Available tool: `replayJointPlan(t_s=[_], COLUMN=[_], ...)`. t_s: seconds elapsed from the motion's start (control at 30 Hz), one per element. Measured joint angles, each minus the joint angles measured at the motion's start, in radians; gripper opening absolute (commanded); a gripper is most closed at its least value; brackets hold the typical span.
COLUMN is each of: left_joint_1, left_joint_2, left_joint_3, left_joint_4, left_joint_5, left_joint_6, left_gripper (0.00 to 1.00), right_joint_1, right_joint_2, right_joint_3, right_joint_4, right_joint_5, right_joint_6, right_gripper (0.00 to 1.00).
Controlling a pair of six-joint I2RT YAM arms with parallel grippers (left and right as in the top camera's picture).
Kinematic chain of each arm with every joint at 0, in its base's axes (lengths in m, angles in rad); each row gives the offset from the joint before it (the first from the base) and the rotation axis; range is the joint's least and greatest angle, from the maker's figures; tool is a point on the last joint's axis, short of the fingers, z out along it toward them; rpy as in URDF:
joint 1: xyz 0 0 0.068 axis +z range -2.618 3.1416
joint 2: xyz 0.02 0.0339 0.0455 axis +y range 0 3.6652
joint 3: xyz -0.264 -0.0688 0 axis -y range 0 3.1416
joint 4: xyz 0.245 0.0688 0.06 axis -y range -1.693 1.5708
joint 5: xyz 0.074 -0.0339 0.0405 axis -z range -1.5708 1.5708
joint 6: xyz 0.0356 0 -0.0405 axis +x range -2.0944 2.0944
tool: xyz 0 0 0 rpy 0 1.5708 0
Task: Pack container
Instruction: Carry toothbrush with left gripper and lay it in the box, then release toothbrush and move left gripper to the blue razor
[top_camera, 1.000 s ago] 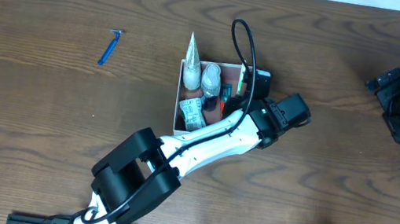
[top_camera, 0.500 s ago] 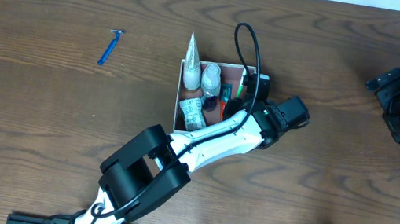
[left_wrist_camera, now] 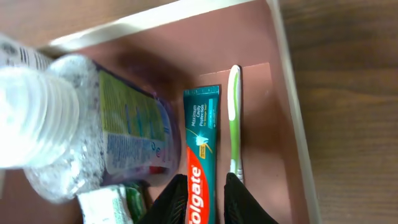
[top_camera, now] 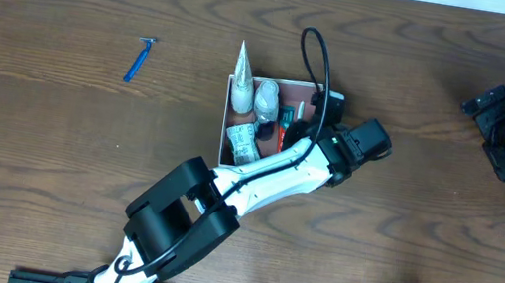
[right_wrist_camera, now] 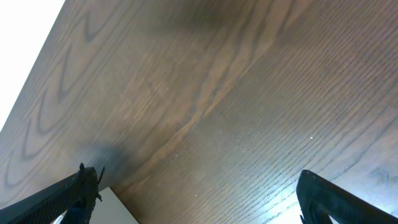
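The container [top_camera: 224, 127], a shallow white-walled box with a pinkish-brown floor [left_wrist_camera: 261, 93], sits mid-table. Inside lie a Colgate toothpaste tube [left_wrist_camera: 202, 143], a green toothbrush [left_wrist_camera: 234, 118] beside it, a clear bottle [left_wrist_camera: 81, 124] and a white packet [left_wrist_camera: 106, 202]. My left gripper [left_wrist_camera: 205, 180] reaches into the box, its black fingertips straddling the tube. They are slightly open, with a thin gap on the toothbrush side, and the tube rests on the floor. At the table's right edge my right gripper [right_wrist_camera: 202, 199] hangs wide open over bare wood, holding nothing.
A blue razor [top_camera: 139, 59] lies on the table well left of the box. A white pointed tube [top_camera: 243, 65] sticks out over the box's back-left corner. My left arm [top_camera: 258, 172] stretches from the front edge to the box.
My left gripper's jaws have parted a little and let go of the toothbrush, and its cable shifted slightly right. The right arm has not moved.
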State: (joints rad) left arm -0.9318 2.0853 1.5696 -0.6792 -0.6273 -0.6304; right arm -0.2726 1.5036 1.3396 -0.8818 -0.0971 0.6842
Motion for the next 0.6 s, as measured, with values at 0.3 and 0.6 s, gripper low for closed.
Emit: replayJointPlan(t_s=[0.3, 0.6], left_joint_1=[-0.008, 0.323], left_joint_2=[-0.262, -0.575], left_joint_3=[0.053, 0.098], left_joint_4=[-0.067, -0.141], left_joint_5=[-0.024, -0.093], left_joint_6=[0.223, 0.356], left_gripper=[0.31, 0.76], right_joint_1=[0.000, 0.000], right_joint_2=[0.000, 0.000], right_joint_3=[0.000, 0.000], right_joint_4=[0.000, 0.000], right_joint_5=[0.000, 0.000], right_joint_6=[0.000, 0.000], right_gripper=[0.99, 0.99])
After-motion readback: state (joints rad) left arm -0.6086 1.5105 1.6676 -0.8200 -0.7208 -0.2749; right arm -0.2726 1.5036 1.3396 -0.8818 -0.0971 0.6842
